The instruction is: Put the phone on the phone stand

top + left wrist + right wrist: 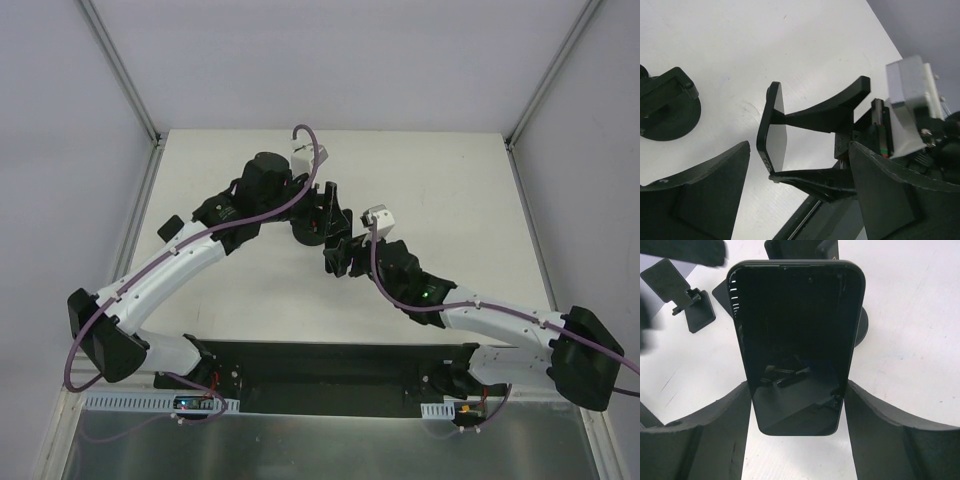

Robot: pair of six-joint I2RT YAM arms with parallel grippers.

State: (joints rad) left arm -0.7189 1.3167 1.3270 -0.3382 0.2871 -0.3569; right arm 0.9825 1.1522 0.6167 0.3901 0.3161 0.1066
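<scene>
R claw (pixel 796 390) clamps phone (pixel 796 325), long axis crosswise to the fingers.

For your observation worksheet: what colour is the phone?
The phone is glossy black, shown best in the right wrist view.

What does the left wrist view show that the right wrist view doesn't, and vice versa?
Left wrist only: the phone edge-on, pinched by the right end effector, plus that arm's white camera housing. Right wrist only: the phone's glossy face and a small black hinged piece at upper left. Both: the phone, the phone stand (largely hidden in the right wrist view) and the white table.
</scene>
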